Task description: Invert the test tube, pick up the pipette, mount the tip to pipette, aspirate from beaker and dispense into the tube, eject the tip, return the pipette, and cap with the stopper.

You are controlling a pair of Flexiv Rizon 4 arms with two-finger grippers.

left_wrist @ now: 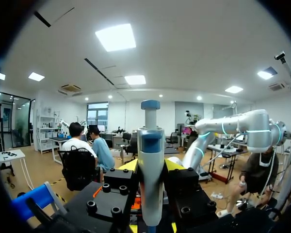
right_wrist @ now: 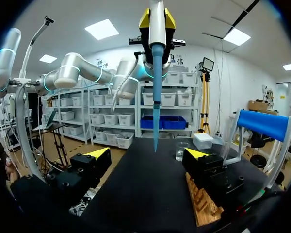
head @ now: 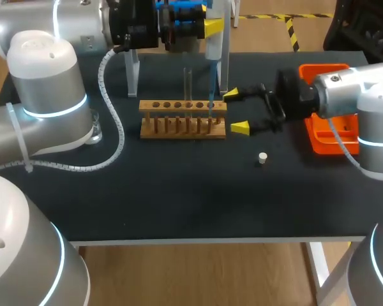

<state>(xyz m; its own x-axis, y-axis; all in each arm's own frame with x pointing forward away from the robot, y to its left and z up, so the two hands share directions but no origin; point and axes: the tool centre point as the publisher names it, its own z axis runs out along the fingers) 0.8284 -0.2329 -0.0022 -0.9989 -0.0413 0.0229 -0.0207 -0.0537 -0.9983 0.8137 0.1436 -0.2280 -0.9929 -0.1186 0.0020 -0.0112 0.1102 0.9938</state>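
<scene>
**Head view.** The left claw (head: 207, 29) is clamped on the pipette (head: 215, 51). The pipette's blue tip (head: 211, 95) reaches down to the wooden rack (head: 183, 126) on the dark surface (head: 179, 191). A test tube (head: 187, 83) stands upright in the rack. The right claw (head: 236, 112), fingers apart, sits just beside the rack's end, and the white stopper (head: 262, 157) lies near it.

**Left wrist view.** The pipette stands upright, gripped from both sides.

**Right wrist view.** The fingers are spread, and the tip hangs ahead between them. The beaker (right_wrist: 181, 151) stands beyond.
</scene>
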